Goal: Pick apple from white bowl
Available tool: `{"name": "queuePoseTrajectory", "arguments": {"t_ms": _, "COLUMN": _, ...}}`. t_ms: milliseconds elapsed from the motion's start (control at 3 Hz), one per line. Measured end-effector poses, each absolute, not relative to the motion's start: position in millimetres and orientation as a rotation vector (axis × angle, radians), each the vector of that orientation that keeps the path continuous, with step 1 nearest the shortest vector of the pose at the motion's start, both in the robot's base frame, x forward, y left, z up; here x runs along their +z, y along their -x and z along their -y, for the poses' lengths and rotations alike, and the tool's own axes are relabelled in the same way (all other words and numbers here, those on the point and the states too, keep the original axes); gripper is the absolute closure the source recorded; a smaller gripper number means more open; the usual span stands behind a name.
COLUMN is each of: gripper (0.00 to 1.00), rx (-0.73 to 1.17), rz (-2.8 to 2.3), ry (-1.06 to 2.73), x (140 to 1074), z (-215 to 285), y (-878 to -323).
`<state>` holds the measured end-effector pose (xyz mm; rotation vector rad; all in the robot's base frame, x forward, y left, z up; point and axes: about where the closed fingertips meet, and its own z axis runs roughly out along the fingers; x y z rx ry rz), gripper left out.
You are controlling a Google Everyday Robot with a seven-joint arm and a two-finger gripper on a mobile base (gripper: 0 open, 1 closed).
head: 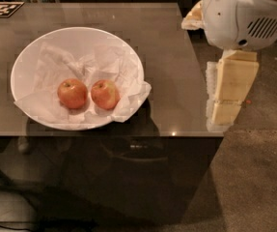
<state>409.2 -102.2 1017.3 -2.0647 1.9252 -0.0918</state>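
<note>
Hovering my hand (pixel 225 111) right of the worktop (pixel 172 57); its fingers are apart.
Inside the white bowl (pixel 75 37), the apple (pixel 105 94) lies right of another apple (pixel 72 93).

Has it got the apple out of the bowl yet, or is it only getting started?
Nothing looks done: the apple lies in the white bowl beside a second apple. In hand: the gripper hangs by the right edge of the table, apart from the bowl. Left: reaching over, grasping, lifting it out.
</note>
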Motion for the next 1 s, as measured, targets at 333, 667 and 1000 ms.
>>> {"name": "queuePoseTrajectory", "arguments": {"t_ms": 333, "gripper": 0.0, "rx": -0.114, "rz": -1.901, "ry": 2.047, "x": 1026, "z": 98, "y": -409}}
{"name": "queuePoseTrajectory", "arguments": {"t_ms": 667, "gripper": 0.0, "rx": -0.108, "rz": -1.85, "ry": 2.031, "x": 1023, "z": 82, "y": -428}}
{"name": "queuePoseTrajectory", "arguments": {"t_ms": 1000, "gripper": 0.0, "rx": -0.021, "rz": -1.826, "ry": 2.05, "x": 1017, "z": 57, "y": -458}}
